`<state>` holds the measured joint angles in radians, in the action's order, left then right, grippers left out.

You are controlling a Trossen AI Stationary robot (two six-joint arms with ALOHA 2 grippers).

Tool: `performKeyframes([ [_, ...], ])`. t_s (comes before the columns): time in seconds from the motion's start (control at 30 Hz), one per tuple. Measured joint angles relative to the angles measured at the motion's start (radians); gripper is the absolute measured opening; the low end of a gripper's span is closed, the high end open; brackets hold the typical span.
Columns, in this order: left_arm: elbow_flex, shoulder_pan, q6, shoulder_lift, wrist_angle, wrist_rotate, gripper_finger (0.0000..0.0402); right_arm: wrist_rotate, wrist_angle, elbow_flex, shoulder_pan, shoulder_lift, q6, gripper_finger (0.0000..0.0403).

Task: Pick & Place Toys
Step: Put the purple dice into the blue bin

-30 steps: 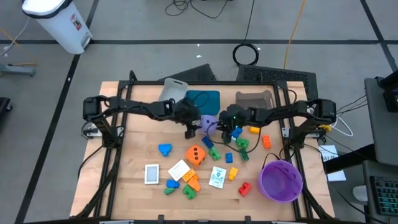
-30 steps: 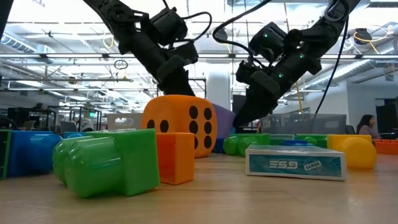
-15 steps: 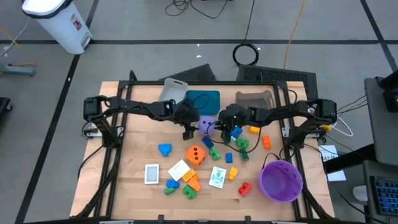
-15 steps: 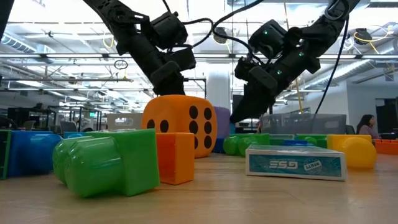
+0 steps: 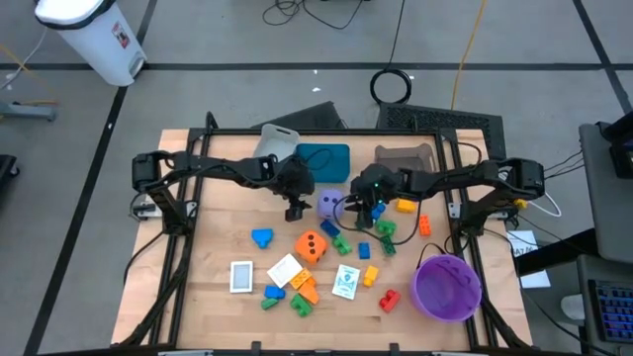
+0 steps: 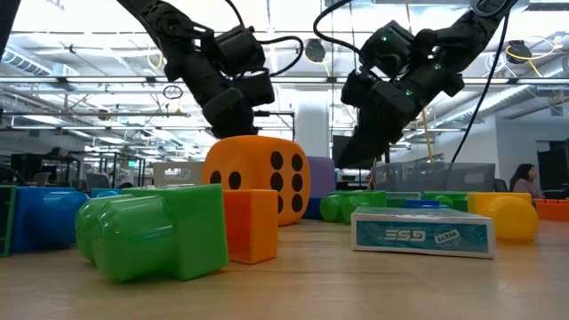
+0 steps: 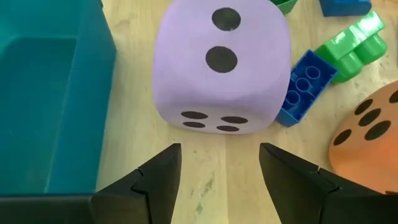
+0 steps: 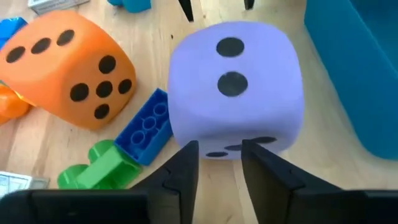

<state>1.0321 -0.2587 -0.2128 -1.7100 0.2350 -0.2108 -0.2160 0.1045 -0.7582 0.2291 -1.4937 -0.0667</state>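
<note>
L to R, from above. Left gripper (image 5: 294, 211) hangs just L of the purple die (image 5: 327, 203), jaws spread, nothing between them; its wrist cam shows bare table in the gap and the die just ahead. Teal tray (image 5: 322, 159) sits behind, near the die.

Purple die rests flat on the table, free on both sides. Orange die (image 5: 312, 246) is nearer the front, w/ a blue brick (image 8: 144, 129) and green brick (image 8: 104, 164) between the two.

Right gripper (image 5: 359, 209) is just R of the purple die. Jaws part-spread, empty, tips short of the die face per its wrist cam.

What changed: vs 1 s ago both grippers have pulled back from the die. The left one was tight against its L side, now stands a little clear; the right arm has lifted and backed off, and its jaws have widened some. The die itself looks to have settled from a tilt to flat.

My read: the die is released or never gripped, so no toy is in hand yet. Probably re-lining for another approach.
</note>
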Motion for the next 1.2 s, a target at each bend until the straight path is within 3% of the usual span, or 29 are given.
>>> performKeyframes([
  [0.27, 0.000, 0.000, -0.081, 0.000, -0.002, -0.011, 0.0223, 0.046, -0.016, 0.001, 0.000, -0.005, 0.033, 0.0174],
  [0.57, -0.002, -0.002, -0.125, -0.008, -0.049, -0.022, 0.0223, 0.062, -0.011, 0.002, 0.000, -0.005, 0.070, 0.0208],
  [1.2, -0.002, -0.020, -0.100, -0.056, -0.130, -0.053, 0.0223, 0.085, 0.001, 0.003, 0.010, -0.032, 0.113, 0.0201],
])
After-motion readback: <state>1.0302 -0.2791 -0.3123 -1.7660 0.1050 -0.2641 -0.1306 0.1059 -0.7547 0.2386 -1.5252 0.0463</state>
